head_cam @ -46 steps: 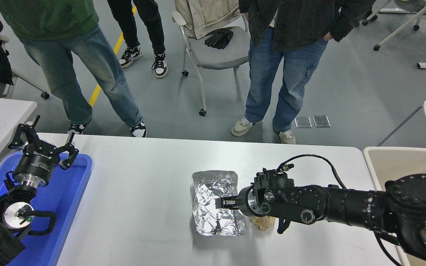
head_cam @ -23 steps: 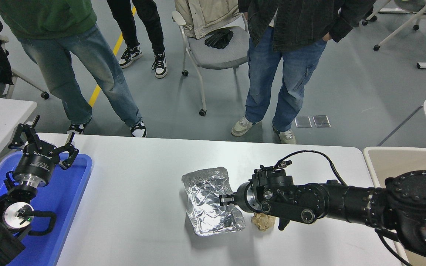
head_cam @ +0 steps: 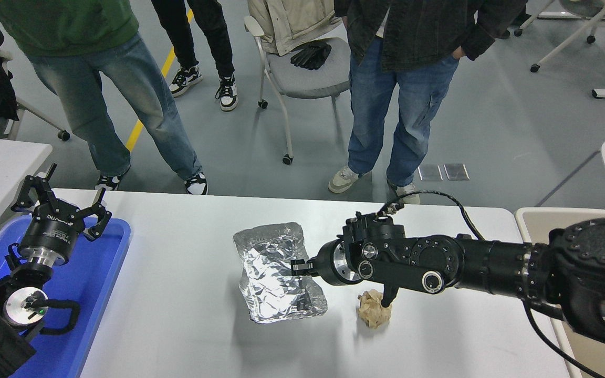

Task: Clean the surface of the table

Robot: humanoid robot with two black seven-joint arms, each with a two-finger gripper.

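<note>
We see the table [head_cam: 187, 315] stretching across the near half of the scene, a plain matte white-grey top with rounded far corners; its far edge runs left to right just in front of the standing people's [head_cam: 113, 94] shoes. Wide bare room lies on the left between the blue tray [head_cam: 97, 294] and the foil tray [head_cam: 276, 275], and more along the near edge.

The foil tray hangs above the table's middle, a crinkled, shiny silver rectangle with soft rounded corners, held askew. Our right gripper [head_cam: 298, 266] reaches in from the right and its fingers are clamped on the foil tray's right rim, as far as we can make out from this angle. The arm behind it is black, jointed and smooth, with a cable looping over it.

Just right of the foil tray, apart from it, lies a paper ball [head_cam: 374, 311], tan and crumpled, under the arm.

At the far right a beige bin [head_cam: 539, 226] stands beside the table's edge. Our left gripper [head_cam: 61, 202] is parked over the blue tray's far end at the left, fingers spread wide, holding nothing. The blue tray is smooth plastic with a raised rim.

Beyond the table stands a grey chair [head_cam: 308, 73] with black gloves [head_cam: 310, 54] on its seat.
</note>
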